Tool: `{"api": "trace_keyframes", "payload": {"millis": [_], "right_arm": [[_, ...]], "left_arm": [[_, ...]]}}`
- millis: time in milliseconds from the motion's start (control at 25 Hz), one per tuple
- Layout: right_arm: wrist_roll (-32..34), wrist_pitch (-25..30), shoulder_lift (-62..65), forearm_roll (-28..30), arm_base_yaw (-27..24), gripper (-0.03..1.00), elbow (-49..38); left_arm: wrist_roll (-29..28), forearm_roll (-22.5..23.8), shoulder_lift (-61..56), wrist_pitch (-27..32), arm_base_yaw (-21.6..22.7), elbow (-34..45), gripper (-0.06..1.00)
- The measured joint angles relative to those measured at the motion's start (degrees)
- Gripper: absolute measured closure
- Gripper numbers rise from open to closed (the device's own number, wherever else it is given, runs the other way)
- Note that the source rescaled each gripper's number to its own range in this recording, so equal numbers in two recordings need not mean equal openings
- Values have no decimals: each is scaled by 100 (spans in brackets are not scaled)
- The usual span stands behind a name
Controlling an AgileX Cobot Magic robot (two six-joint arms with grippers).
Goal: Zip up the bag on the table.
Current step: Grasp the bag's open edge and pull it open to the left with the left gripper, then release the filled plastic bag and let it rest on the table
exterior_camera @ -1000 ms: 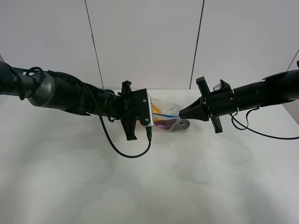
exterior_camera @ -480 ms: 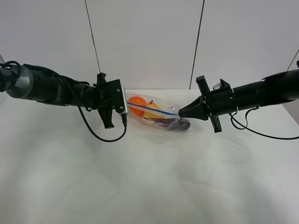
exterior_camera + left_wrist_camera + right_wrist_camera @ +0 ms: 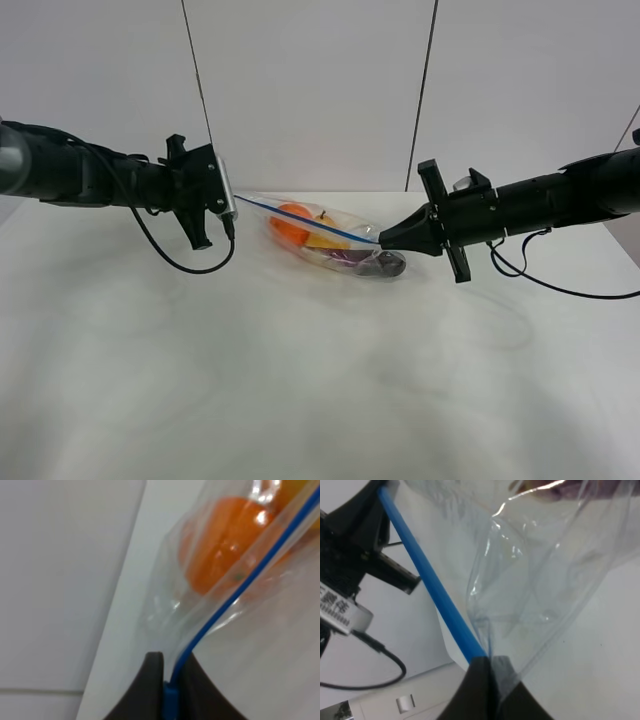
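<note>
Bag [image 3: 320, 240] lies past the bare near stretch of the table [image 3: 300, 400], around mid-table. We can't tell if its belly rests on the surface or hangs just off it. Inside we see an orange fruit [image 3: 288, 222], a pear [image 3: 325, 238] and a dark item [image 3: 352, 263]. The blue seal strip [image 3: 305, 218] runs taut along the top edge. The right gripper [image 3: 382, 240] is pinched narrow on one end of it, and the left gripper [image 3: 236, 199] is clamped tight on the other. Behind is a plain wall [image 3: 310, 90]. Risks, as we judge them: more outward pull could slip the strip from the jaws or tear the bag. Fruit weight may pop any unsealed stretch, and we can't confirm it is sealed end to end.
</note>
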State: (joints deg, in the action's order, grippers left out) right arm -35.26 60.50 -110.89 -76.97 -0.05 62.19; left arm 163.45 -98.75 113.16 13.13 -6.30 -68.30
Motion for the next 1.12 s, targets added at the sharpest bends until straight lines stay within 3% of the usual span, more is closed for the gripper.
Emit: {"api": "trace_keyframes", "payload": {"millis": [400, 480, 640, 720, 920, 1040, 1120], "right_arm": [[0, 42, 0, -10, 0, 97, 19], [0, 42, 0, 138, 0, 97, 19], [0, 54, 0, 243, -28, 97, 19], [0, 63, 0, 255, -28, 97, 19], [0, 67, 0, 266, -28, 97, 19], [0, 67, 0, 266, -28, 97, 19], [0, 67, 0, 266, -28, 97, 19]], "left_arm": [[12, 27, 0, 380, 222, -5, 93], [7, 17, 0, 396, 277, -17, 83], [-14, -2, 0, 421, 369, -30, 25], [-47, -2, 0, 452, 397, -30, 6], [-719, -6, 0, 353, 599, -30, -4], [-1676, -6, 4, 68, 768, -120, -5], [-2636, -6, 4, -141, 867, -278, -5]]}}
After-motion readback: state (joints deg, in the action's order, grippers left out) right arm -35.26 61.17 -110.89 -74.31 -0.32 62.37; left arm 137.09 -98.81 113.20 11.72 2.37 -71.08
